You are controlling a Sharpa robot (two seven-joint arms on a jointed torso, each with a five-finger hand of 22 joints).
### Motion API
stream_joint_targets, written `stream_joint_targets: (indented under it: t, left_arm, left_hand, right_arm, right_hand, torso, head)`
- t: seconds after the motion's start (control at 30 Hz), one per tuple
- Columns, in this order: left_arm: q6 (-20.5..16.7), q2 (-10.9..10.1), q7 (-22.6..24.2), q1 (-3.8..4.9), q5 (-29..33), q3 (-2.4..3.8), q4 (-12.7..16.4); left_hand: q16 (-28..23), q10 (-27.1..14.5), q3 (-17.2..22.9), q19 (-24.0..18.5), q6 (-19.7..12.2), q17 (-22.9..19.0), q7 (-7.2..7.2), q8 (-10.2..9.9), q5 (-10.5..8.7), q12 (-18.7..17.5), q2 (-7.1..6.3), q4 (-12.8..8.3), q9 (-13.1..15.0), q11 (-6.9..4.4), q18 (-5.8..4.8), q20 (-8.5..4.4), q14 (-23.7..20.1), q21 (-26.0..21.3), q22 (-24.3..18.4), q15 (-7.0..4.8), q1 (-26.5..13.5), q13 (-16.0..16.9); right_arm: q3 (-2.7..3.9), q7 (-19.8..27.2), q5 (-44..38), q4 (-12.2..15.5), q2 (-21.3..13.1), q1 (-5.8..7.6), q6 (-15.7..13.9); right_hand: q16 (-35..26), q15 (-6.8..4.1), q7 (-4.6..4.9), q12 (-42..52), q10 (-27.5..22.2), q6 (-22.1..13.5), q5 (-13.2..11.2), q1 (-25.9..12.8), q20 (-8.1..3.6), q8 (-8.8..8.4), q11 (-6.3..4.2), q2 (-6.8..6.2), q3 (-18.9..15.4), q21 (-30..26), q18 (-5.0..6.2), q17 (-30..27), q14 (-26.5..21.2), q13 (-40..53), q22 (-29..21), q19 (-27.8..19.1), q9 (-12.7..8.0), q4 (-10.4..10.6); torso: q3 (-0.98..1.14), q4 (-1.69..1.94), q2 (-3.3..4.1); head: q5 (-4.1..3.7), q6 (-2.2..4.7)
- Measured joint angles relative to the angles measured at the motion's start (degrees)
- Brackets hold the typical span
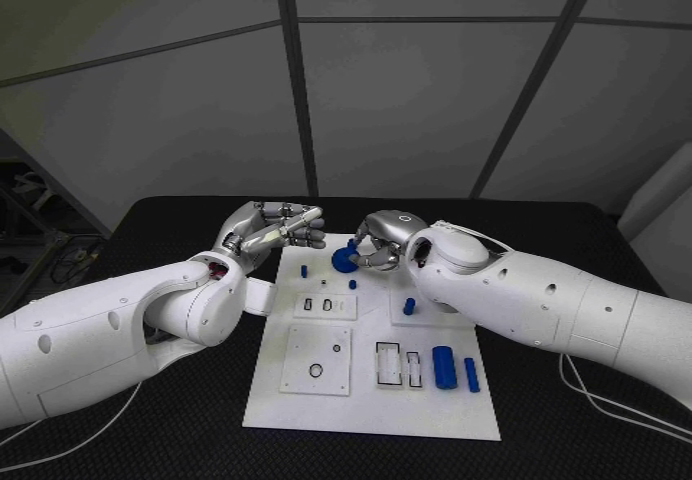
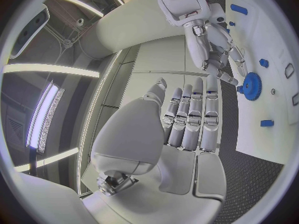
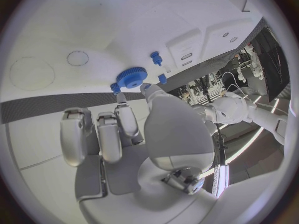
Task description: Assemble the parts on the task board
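Note:
The white task board (image 1: pixel 378 395) lies in the middle of the black table. A blue gear (image 1: pixel 346 260) sits at the board's far end, and my right hand (image 1: pixel 382 238) pinches its rim between thumb and fingertips. The gear (image 3: pixel 131 77) lies at the right hand's fingertips. My left hand (image 1: pixel 277 230) hovers over the board's far left corner, holding nothing. The left hand (image 2: pixel 187 129) has its fingers straight and side by side, pointing toward the gear (image 2: pixel 252 86) and the right hand (image 2: pixel 209 45).
Small blue pegs (image 1: pixel 304 270) (image 1: pixel 352 284) stand near the gear, and another blue piece (image 1: pixel 408 306) stands mid-board. Two blue cylinders (image 1: pixel 441 368) (image 1: pixel 472 374) lie near the right edge beside rectangular slots (image 1: pixel 389 364). A raised plate with a ring (image 1: pixel 317 362) sits at the near left.

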Motion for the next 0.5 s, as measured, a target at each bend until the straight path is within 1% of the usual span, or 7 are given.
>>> stream_joint_targets:
  t: [0.07,0.23,0.27,0.3,0.33,0.43,0.5]
  left_arm:
    - [0.0,-0.1,0.0,0.00,0.0,0.00,-0.1]
    - [0.0,-0.3,0.0,0.00,0.0,0.00,-0.3]
    - [0.0,-0.4,0.0,0.00,0.0,0.00,-0.3]
    - [0.0,-0.5,0.0,0.00,0.0,-0.01,-0.4]
    - [0.0,-0.5,0.0,0.00,0.0,-0.01,-0.4]
    - [0.0,-0.5,0.0,0.00,0.0,-0.01,-0.6]
    - [0.0,-0.5,0.0,0.00,0.0,-0.01,-0.7]
  left_hand:
    - [0.0,0.0,0.0,0.0,0.0,0.0,0.00,0.0,0.00,0.0,0.00,0.0,0.0,0.00,0.00,0.00,0.0,0.0,0.0,0.00,0.0,0.0]
    - [0.0,0.0,0.0,0.0,0.0,0.0,0.00,0.0,0.00,0.0,0.00,0.0,0.0,0.00,0.00,0.00,0.0,0.0,0.0,0.00,0.0,0.0]
    - [0.0,0.0,0.0,0.0,0.0,0.0,0.00,0.0,0.00,0.0,0.00,0.0,0.0,0.00,0.00,0.00,0.0,0.0,0.0,0.00,0.0,0.0]
    - [0.0,0.0,0.0,0.0,0.0,0.0,0.00,0.0,0.00,0.0,0.00,0.0,0.0,0.00,0.00,0.00,0.0,0.0,0.0,0.00,0.0,0.0]
    - [0.0,0.0,0.0,0.0,0.0,0.0,0.00,0.0,0.00,0.0,0.00,0.0,0.0,0.00,0.00,0.00,0.0,0.0,0.0,0.00,0.0,0.0]
    - [0.0,0.0,0.0,0.0,0.0,0.0,0.00,-0.2,0.00,0.0,0.00,0.0,0.0,0.00,0.00,0.00,0.0,-0.2,0.0,0.00,0.0,0.0]
    - [0.0,0.0,0.0,0.0,0.0,0.0,0.00,-0.2,0.00,0.0,0.00,0.0,0.0,0.00,0.00,0.00,0.0,-0.2,0.0,0.00,0.0,0.0]
  right_arm:
    - [0.00,1.3,0.8,1.7,-1.8,0.00,-2.1]
    - [0.04,6.1,5.5,6.8,-8.4,0.01,-6.2]
    - [0.04,7.1,6.7,7.7,-9.8,0.01,-6.5]
    - [0.04,8.0,7.9,8.4,-11.2,0.01,-6.8]
    - [0.04,9.2,9.7,9.3,-13.0,0.01,-6.9]
    - [0.04,11.8,14.0,10.6,-17.0,0.03,-7.1]
    - [0.01,13.5,17.2,11.0,-19.4,0.03,-7.1]
  right_hand:
    - [0.0,0.00,-0.02,0.0,0.0,0.0,-0.9,1.8,0.00,0.00,0.00,0.02,0.8,0.0,0.00,0.0,0.0,0.0,0.0,0.0,-0.1,-1.2]
    - [-0.2,0.00,-0.23,-0.1,0.0,0.2,-5.4,4.5,-0.12,0.00,0.00,-0.75,1.9,-0.4,0.00,0.0,0.0,-0.5,0.0,0.1,-0.2,-3.3]
    - [-0.5,0.00,-0.51,-0.7,-0.2,0.5,-6.8,5.0,-0.39,0.00,-0.25,-0.92,1.9,-0.9,0.01,0.0,0.0,-1.0,0.0,-0.4,-0.2,-3.8]
    - [-0.8,0.00,-0.64,-1.0,-0.5,0.6,-7.6,5.2,-0.42,0.00,-0.49,-0.85,1.8,-1.2,0.01,0.0,0.0,-1.3,0.0,-1.0,-0.2,-3.9]
    - [-1.1,0.00,-0.64,-1.4,-0.8,0.6,-8.1,5.6,-0.47,0.00,-0.65,-1.27,1.8,-1.6,0.00,0.0,0.0,-1.7,0.0,-1.7,-0.2,-4.3]
    - [-2.2,-0.22,-0.64,-2.8,-2.2,0.6,-9.3,6.6,-0.66,0.00,-0.69,-1.55,1.9,-3.2,0.00,0.0,0.2,-3.0,0.0,-4.2,-0.3,-5.1]
    - [-2.3,-0.43,-0.85,-2.9,-2.4,0.9,-9.3,7.3,-0.74,0.00,-0.72,-1.78,1.8,-3.5,0.00,0.0,0.0,-3.3,0.0,-4.6,-0.3,-5.5]
  torso:
    - [0.01,-0.01,-0.04]
    - [0.04,-0.17,-0.16]
    - [0.06,-0.25,-0.21]
    - [0.07,-0.33,-0.27]
    - [0.10,-0.46,-0.34]
    - [0.18,-0.81,-0.50]
    - [0.24,-0.99,-0.60]
  head:
    - [0.00,0.07]
    - [0.00,0.27]
    - [0.03,0.27]
    - [0.10,0.27]
    - [0.16,0.31]
    - [0.14,0.44]
    - [-0.01,0.49]
